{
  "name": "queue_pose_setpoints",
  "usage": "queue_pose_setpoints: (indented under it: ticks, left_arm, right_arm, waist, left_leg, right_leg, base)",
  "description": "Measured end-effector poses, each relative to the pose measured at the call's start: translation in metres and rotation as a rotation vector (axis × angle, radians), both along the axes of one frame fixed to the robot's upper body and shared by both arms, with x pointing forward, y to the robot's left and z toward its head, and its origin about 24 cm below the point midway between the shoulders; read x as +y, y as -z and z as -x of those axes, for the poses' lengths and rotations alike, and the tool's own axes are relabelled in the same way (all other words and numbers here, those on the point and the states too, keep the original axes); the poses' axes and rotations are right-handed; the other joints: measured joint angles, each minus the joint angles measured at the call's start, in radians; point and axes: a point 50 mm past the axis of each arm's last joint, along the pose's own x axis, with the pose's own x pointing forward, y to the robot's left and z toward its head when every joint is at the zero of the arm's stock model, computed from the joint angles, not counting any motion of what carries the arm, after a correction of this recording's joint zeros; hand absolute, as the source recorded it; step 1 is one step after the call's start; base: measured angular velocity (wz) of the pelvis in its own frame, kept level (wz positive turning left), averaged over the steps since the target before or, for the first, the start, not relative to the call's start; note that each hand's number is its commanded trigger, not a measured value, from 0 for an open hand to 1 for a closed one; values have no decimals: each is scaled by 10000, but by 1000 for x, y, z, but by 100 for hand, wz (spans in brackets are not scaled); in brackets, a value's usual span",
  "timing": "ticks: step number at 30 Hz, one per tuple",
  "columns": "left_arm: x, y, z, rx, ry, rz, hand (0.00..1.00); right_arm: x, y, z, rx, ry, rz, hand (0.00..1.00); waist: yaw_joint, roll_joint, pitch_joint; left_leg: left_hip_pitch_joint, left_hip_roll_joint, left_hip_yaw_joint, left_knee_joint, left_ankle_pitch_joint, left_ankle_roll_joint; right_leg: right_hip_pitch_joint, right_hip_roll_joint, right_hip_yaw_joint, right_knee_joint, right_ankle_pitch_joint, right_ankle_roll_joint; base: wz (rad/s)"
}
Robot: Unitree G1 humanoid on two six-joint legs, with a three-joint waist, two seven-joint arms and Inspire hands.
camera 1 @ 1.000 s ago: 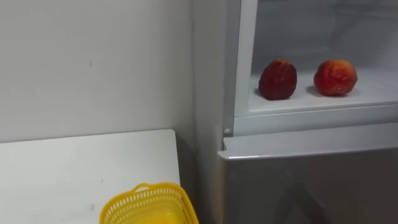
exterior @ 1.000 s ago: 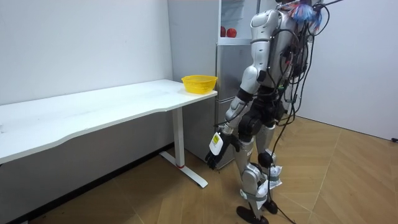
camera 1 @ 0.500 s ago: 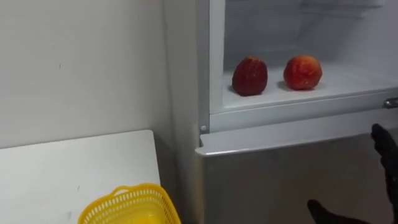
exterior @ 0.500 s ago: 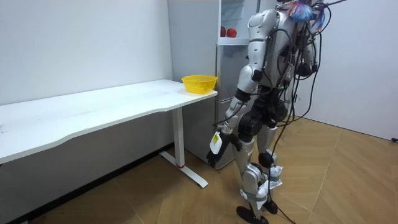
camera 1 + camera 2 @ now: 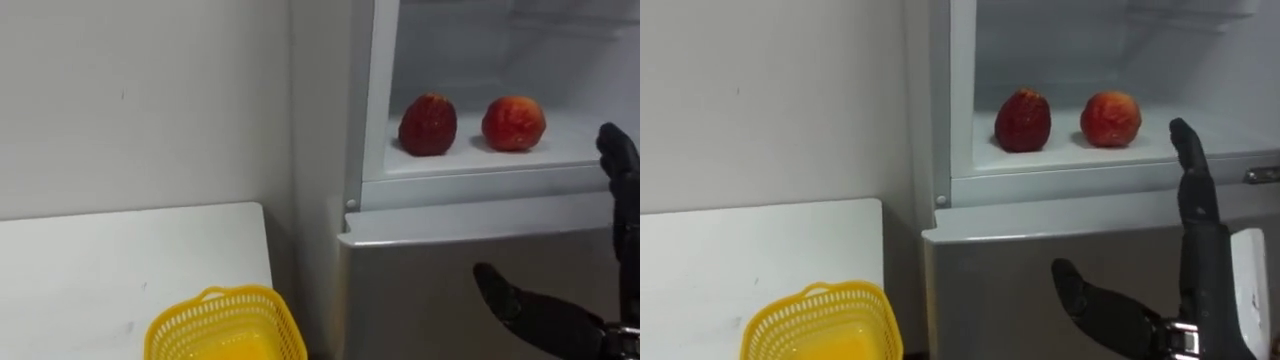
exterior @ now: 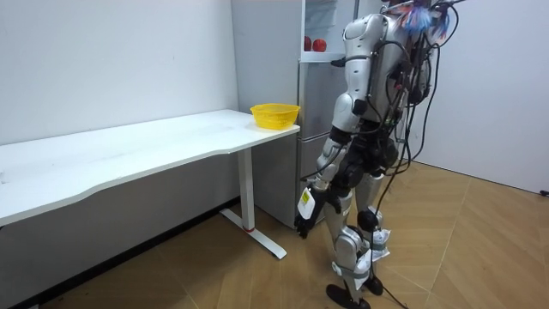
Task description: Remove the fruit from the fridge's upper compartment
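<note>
Fruit position, left eye view: dark red fruit [image 5: 428, 124] and orange-red fruit [image 5: 514, 123] sit side by side, apart, on the shelf [image 5: 465, 156] of the open upper fridge compartment. Neither is held.
Right robot hand, left eye view: right robot hand [image 5: 548, 312] stands in front of the lower fridge door [image 5: 420, 290]. Fingers are straight and point up, the thumb is spread wide to the left, and it holds nothing.
Key relation, left eye view: both fruits lie up and to the left of this hand, deeper into the compartment. The orange-red fruit is the nearer one, just left of the fingertips [image 5: 618, 145].
Fruit axis, left eye view: both are roundish; the dark red fruit stands slightly taller than wide. Judgement: no approach side is favoured.
Obstruction, left eye view: the shelf's raised front edge lies between hand and fruit. Judgement: the reach must pass over it.
Surroundings, left eye view: yellow basket [image 5: 225, 325] rests on the white desk [image 5: 100, 260] left of the fridge, well apart from the reach path.
Clearance, right eye view: one fingertip is level with the orange-red fruit, to its right, not touching.
Stance, room view: the robot stands upright facing the fridge, by the desk's end.
Left robot hand, room view: left robot hand [image 6: 305, 215] hangs low beside the leg, far from the fruit. Its state cannot be told.
</note>
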Motion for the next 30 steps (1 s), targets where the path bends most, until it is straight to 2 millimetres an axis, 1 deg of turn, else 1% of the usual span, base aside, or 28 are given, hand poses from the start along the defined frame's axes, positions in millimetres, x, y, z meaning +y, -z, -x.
queue_pose_setpoints:
  ticks: [2, 4, 6, 10, 11, 12, 13, 15, 16, 17, 18, 19, 20, 22, 24, 30]
  left_arm:
    - [0, 0, -1, 16, 42, 90, 0]
    - [-1, 0, -1, 38, 24, 114, 0]
    - [-1, 0, -3, 70, 48, 86, 0]
    - [-1, 0, -5, 131, 125, 44, 0]
    - [-1, 0, -5, 156, 138, 31, 0]
    - [-1, 0, -3, 219, 111, 14, 0]
    - [-1, 0, -3, 228, 111, 6, 0]
    - [-1, 0, -3, 232, 107, 12, 0]
    - [-1, 0, -2, 257, 103, 18, 0]
    - [-1, 0, -1, 279, 99, 15, 0]
    - [-1, 1, -1, 321, 85, -2, 0]
    - [0, 1, 0, 346, 51, -12, 0]
    - [0, 0, 1, 358, 38, -18, 0]
    - [0, 1, 3, 414, 27, -16, 0]
    - [0, 1, 8, 515, 5, -14, 0]
    - [2, 0, 7, 496, 106, -117, 0]
  right_arm:
    - [5, -2, -2, -106, -269, -160, 0]
    - [9, -4, -5, -238, -508, -429, 0]
    - [12, -4, -7, -308, -603, -582, 0]
    - [17, -7, -10, -520, -682, -653, 0]
    - [17, -8, -11, -585, -666, -632, 0]
    - [17, -11, -13, -763, -647, -653, 0]
    - [17, -15, -15, -962, -630, -663, 0]
    - [15, -21, -22, -1227, -648, -489, 0]
    - [13, -27, -27, -1485, -590, -405, 0]
    - [12, -30, -29, -1629, -522, -397, 0]
    - [9, -35, -32, -1889, -354, -389, 0]
    - [5, -40, -35, -2123, -162, -361, 0]
    - [4, -43, -36, -2235, -66, -356, 0]
    - [-2, -52, -38, -2710, 283, -408, 0]
    - [-3, -55, -39, -2971, 422, -458, 0]
    - [-6, -57, -42, -3123, 614, -482, 0]
  waist:
    - [27, 14, 4]
    - [185, 4, 16]
    - [232, -24, 44]
    - [302, -76, 57]
    - [312, -80, 57]
    - [328, -148, 37]
    - [321, -139, 68]
    - [294, -177, 66]
    - [285, -236, 72]
    - [263, -204, 115]
    - [223, -275, 95]
    - [251, -301, 121]
    - [258, -322, 130]
    - [275, -395, 111]
    - [275, -408, 105]
    - [287, -383, 96]
  left_leg:
    - [-7, -1, -76, 0, 2, -3]
    - [-6, 8, -107, -8, 2, -6]
    - [-15, 14, -120, -9, 2, -9]
    - [-76, -3, -261, 0, 2, -9]
    - [-75, -6, -290, 6, 2, -9]
    - [-45, -8, -330, 9, 2, -8]
    - [-28, -10, -389, 9, 2, -8]
    - [-9, -21, -438, 48, 4, -7]
    - [-6, -24, -475, 91, 4, -7]
    - [-2, -30, -529, 121, 4, -6]
    - [3, -54, -624, 131, 4, -6]
    - [-10, -60, -645, 122, 4, -6]
    - [-19, -60, -656, 121, 4, -5]
    - [-31, -60, -691, 134, 3, -6]
    - [-20, -61, -693, 147, 3, -6]
    - [-47, -66, -707, 173, 4, -5]
  right_leg:
    - [20, 0, -58, -6, 0, 0]
    - [43, -1, -90, -15, 0, 0]
    - [46, -2, -116, -16, 0, 0]
    - [46, -6, -282, -20, 0, 0]
    - [57, -13, -308, -19, 0, 0]
    - [110, -63, -389, -20, 0, 0]
    - [167, -90, -577, -23, -1, 1]
    - [198, -100, -609, -24, -1, 1]
    - [246, -111, -658, -27, -1, 1]
    - [289, -119, -706, -50, -1, 2]
    - [361, -137, -795, -123, -2, 3]
    - [388, -139, -810, -169, -2, 3]
    - [393, -140, -820, -169, -2, 3]
    - [412, -141, -841, -183, -2, 3]
    - [430, -141, -839, -184, -2, 2]
    - [397, -146, -841, -177, -1, 2]
  base:
    - [11]
    - [5]
    - [3]
    - [10]
    - [9]
    - [15]
    - [15]
    - [11]
    - [11]
    - [19]
    - [17]
    - [13]
    - [6]
    - [5]
    - [0]
    - [0]
